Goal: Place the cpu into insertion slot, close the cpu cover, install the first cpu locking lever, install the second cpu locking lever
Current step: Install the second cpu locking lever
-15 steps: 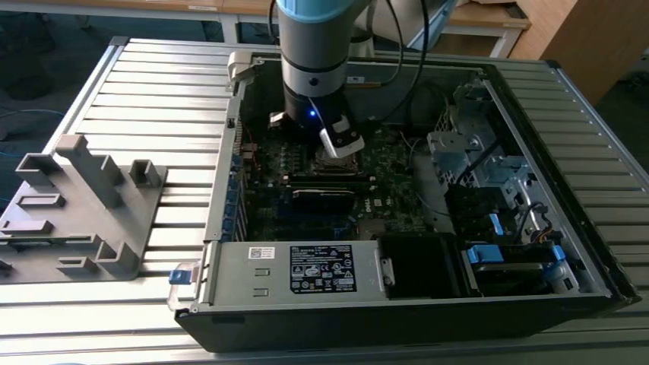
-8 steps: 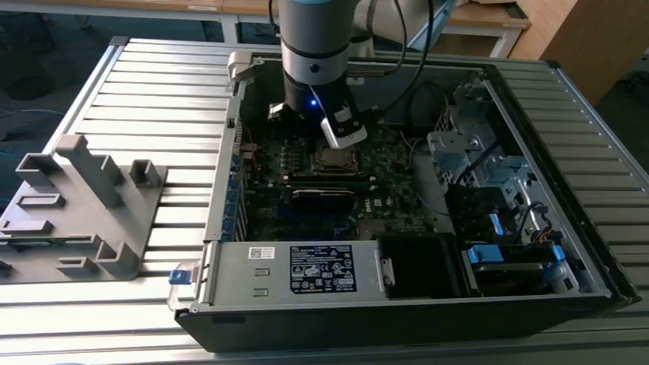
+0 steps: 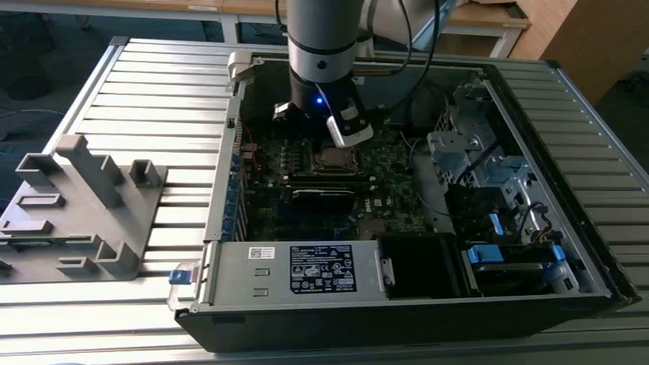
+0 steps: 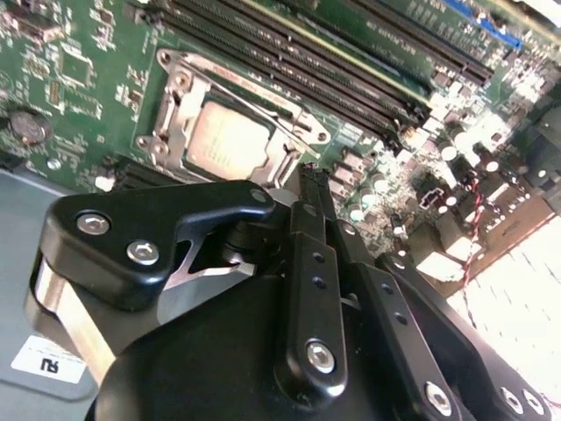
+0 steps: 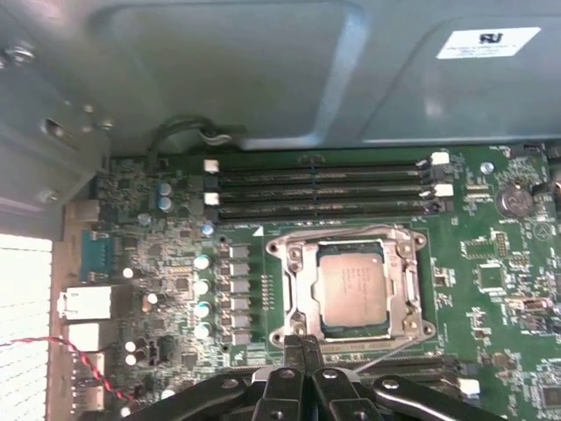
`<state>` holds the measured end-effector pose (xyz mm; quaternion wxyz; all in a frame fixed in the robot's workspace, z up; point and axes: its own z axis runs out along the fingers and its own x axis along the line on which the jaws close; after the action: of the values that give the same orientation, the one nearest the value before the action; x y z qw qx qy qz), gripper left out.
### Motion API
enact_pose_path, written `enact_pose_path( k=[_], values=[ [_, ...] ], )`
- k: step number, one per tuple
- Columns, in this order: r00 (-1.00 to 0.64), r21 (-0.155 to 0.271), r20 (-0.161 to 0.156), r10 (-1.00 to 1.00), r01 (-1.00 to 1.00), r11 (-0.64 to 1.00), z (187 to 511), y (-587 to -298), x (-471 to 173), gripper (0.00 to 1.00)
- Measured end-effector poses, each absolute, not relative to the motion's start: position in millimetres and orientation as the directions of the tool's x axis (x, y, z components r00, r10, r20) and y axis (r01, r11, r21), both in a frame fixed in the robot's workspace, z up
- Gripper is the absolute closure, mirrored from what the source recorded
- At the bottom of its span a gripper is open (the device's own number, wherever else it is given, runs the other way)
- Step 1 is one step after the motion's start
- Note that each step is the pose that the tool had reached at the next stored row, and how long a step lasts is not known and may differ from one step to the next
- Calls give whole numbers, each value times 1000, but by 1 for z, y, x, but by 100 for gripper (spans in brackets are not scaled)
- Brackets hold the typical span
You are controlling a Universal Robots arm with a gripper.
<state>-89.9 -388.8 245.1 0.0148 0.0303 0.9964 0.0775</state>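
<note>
The cpu (image 5: pixel 352 285) lies flat in the insertion slot (image 5: pixel 427 329) on the green motherboard, its grey metal top showing. The silver cpu cover (image 5: pixel 299 282) lies down around it as a frame. My gripper (image 5: pixel 304 344) is shut, its two black fingers pressed together with nothing between them, the tips at the socket's edge. A thin wire lever (image 5: pixel 390 353) slants out beside the socket near the tips. In the second wrist view the cpu (image 4: pixel 226 140) sits just beyond the gripper (image 4: pixel 311 175). In the exterior view the arm (image 3: pixel 322 68) hangs over the socket (image 3: pixel 333 160).
Several long black memory slots (image 5: pixel 316 189) run beside the socket. The open computer case (image 3: pixel 304 308) has metal walls all around, a power supply (image 3: pixel 304 270) at the front and drive bays (image 3: pixel 487 175) on the exterior view's right. A grey fixture (image 3: pixel 81 213) stands outside on the slatted table.
</note>
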Motion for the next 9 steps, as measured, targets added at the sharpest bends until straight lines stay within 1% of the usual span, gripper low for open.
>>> enact_pose_path(
  k=[9],
  values=[
    [-997, 127, -25, 68, 64, 990, 245, -389, -78, 89]
  ],
)
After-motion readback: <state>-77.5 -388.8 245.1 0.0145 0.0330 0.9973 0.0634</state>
